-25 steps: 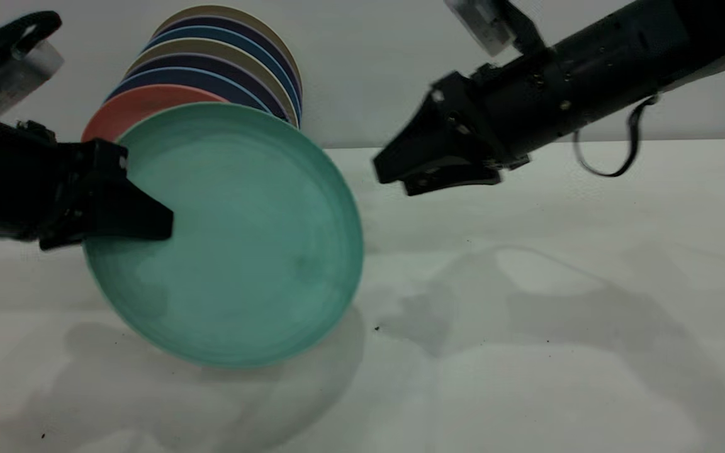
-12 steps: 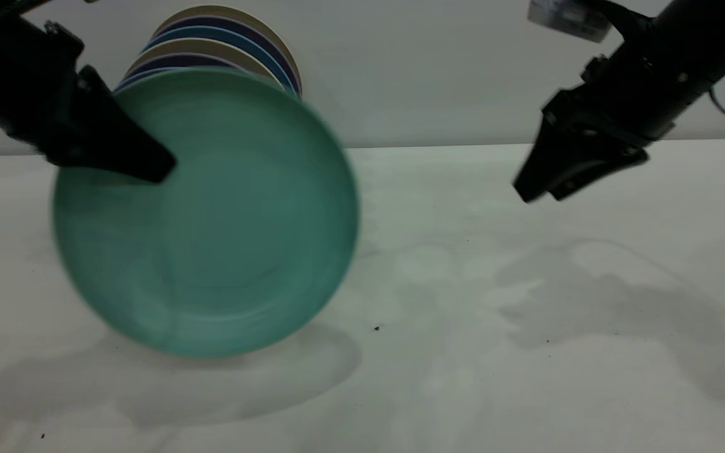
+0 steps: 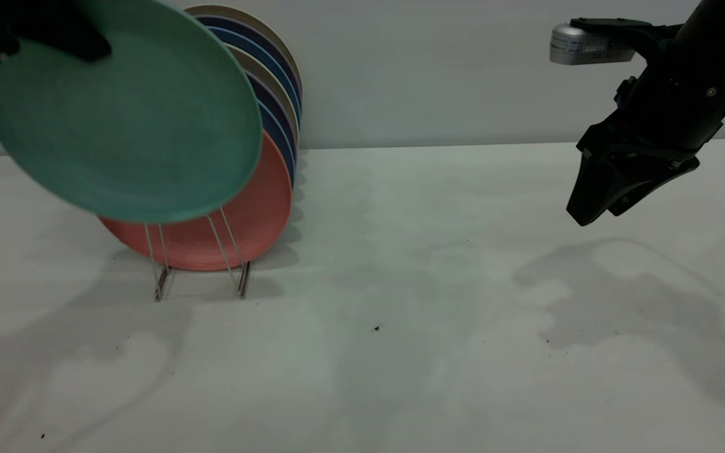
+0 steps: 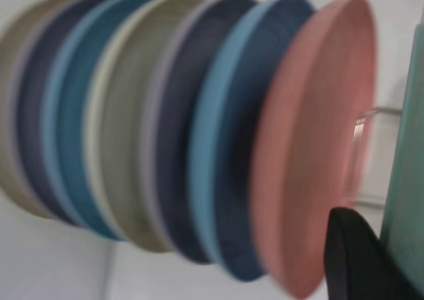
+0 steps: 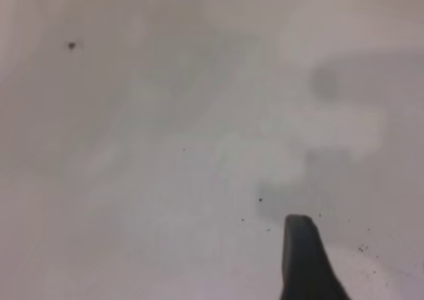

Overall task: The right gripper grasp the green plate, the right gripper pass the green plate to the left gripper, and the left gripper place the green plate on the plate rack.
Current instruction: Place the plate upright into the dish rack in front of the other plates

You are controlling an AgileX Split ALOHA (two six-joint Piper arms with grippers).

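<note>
The left gripper holds the green plate by its upper edge, tilted, above the plate rack. Just beyond its fingers stands the pink plate, backed by a tight row of blue and beige plates that fills the rack behind. Below the green plate, only the front wire loops stand free. The right gripper hangs well apart, over bare table.

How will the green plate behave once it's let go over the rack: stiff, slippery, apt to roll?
Likely stiff: the green plate hangs from one rim pinch in the left tool without sagging. Probably light for its size, for the same reason. Round and smooth-looking, so it may roll or slide unless it drops between the rack's wire loops.
</note>
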